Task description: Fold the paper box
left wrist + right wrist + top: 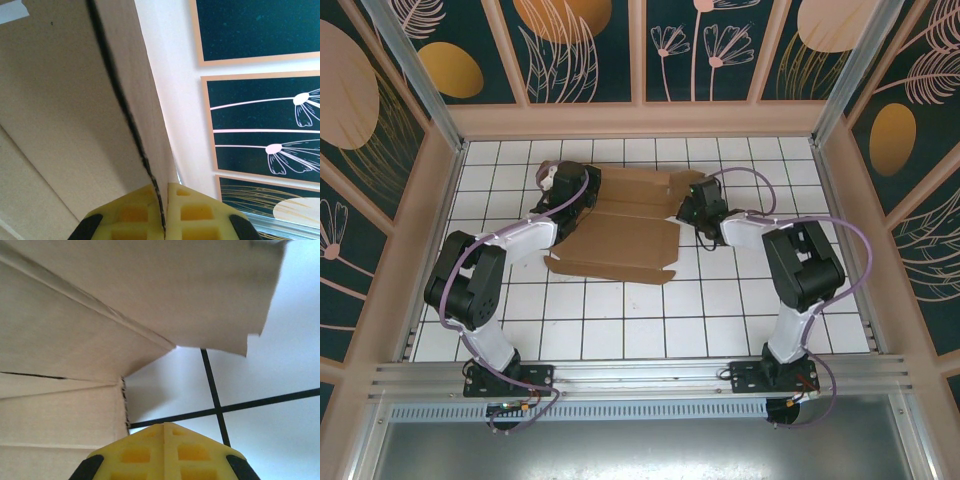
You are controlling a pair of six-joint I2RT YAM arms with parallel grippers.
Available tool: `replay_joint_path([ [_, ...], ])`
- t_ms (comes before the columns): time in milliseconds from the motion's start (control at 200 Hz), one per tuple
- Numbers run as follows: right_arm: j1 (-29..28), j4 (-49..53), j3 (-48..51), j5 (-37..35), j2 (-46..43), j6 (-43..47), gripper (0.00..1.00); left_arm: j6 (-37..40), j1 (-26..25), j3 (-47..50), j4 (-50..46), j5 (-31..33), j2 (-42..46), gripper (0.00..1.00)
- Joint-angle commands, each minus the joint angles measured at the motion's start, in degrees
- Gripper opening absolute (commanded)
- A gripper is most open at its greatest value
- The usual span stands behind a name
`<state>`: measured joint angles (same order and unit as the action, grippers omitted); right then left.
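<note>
The paper box (620, 235) is a brown cardboard sheet. It lies on the far middle part of the table (620, 330), between the two arms. It is mostly flat, with folds and flaps along its edges.

The left gripper (164, 212) is at the left edge of the sheet. Its yellow fingers (132, 215) are pressed together, and the thin edge of the cardboard runs down between them, so it is pinching the paper box. The cardboard stands up right in front of this camera and hides most of that side.

The right gripper (164, 442) is at the right edge of the sheet. Its jaws are closed tight with nothing seen between them. The cardboard sits just to the left of its tips, and one flap hangs over the tiles above it.

Purple cables (850, 250) loop along both arms. The left arm (480, 280) and right arm (805, 265) bend in toward the sheet from each side.

The table is white with dark lines that make squares. A metal rail (620, 378) runs along the near edge. Dark blue walls (580, 50) with pale flowers, gold circles and tan frames stand around the table.
</note>
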<state>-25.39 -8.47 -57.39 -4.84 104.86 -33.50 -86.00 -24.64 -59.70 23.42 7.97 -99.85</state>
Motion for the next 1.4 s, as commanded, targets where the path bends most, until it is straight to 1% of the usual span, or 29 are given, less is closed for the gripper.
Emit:
replay_joint_path([
  [0,0.16,-2.38,-1.50,3.69,2.58,-0.05,0.00,0.92,0.21,-0.41,-7.95,1.91,-0.41,0.00],
  [15,0.16,-2.69,-1.58,5.42,2.83,-0.15,0.00,0.97,0.20,-0.51,-8.03,1.88,-0.46,0.00],
  [55,0.08,-3.52,-1.84,7.37,3.40,-0.46,0.00,1.00,0.21,-0.57,-8.12,1.77,-0.49,0.00],
  [200,-0.97,-8.89,-1.84,11.28,3.45,-0.56,0.00,0.92,0.21,-0.85,-8.32,1.53,-0.61,0.00],
  [315,-1.87,-10.45,-3.83,12.92,4.63,0.12,0.07,0.92,0.21,-0.85,-8.23,1.35,-0.61,0.00],
  [435,-2.65,-8.08,-7.29,13.37,7.21,2.13,0.13,0.92,0.21,-0.82,-8.47,1.43,-0.47,0.00],
  [515,-2.65,-6.53,-7.14,13.72,6.35,3.48,0.17,0.67,0.21,-1.40,-9.88,1.95,-0.56,0.00],
  [611,-2.65,-4.87,-4.65,14.45,0.99,7.15,0.21,0.73,0.23,-3.55,-13.37,2.45,-1.41,0.00],
  [726,-2.74,-4.27,1.12,12.61,-10.67,13.30,0.31,0.91,0.69,-6.41,-16.77,2.18,-2.71,0.00],
  [776,-2.51,-3.32,3.17,10.50,-15.88,15.71,0.36,0.94,0.81,-7.25,-17.35,2.06,-3.13,0.00],
  [846,-1.42,-2.26,5.12,7.48,-21.54,18.89,0.40,1.22,1.04,-9.15,-19.39,2.24,-3.75,0.00],
  [931,0.89,-2.27,6.86,2.18,-24.23,22.46,0.45,1.79,1.18,-11.40,-21.33,2.53,-4.68,0.00],
  [986,3.05,-3.25,7.55,0.71,-23.53,25.45,0.47,1.99,1.17,-12.41,-21.83,2.37,-5.18,0.00],
  [1046,5.53,-6.62,8.68,-1.71,-21.48,29.23,0.48,1.97,1.17,-12.94,-21.92,1.76,-5.73,0.00],
  [1071,6.64,-8.06,8.86,-3.56,-20.61,29.84,0.48,1.97,1.18,-13.11,-21.93,1.57,-5.85,0.00],
  [1101,8.35,-9.69,8.83,-3.89,-19.36,29.89,0.48,1.90,1.18,-13.11,-22.08,1.37,-6.12,0.00],
  [1171,12.86,-12.06,7.54,1.08,-16.18,29.46,0.45,1.93,1.18,-13.09,-22.10,1.27,-6.05,0.00],
  [1221,14.71,-12.00,5.55,2.78,-13.12,30.47,0.43,1.94,1.18,-12.81,-22.19,1.26,-5.82,0.00],
  [1271,15.57,-11.05,3.36,3.70,-10.18,33.21,0.41,2.03,1.18,-12.47,-22.06,1.26,-5.41,0.00],
  [1391,15.55,-7.97,-0.61,14.85,-3.99,41.18,0.39,2.15,1.18,-11.36,-20.84,0.76,-4.75,0.00],
])
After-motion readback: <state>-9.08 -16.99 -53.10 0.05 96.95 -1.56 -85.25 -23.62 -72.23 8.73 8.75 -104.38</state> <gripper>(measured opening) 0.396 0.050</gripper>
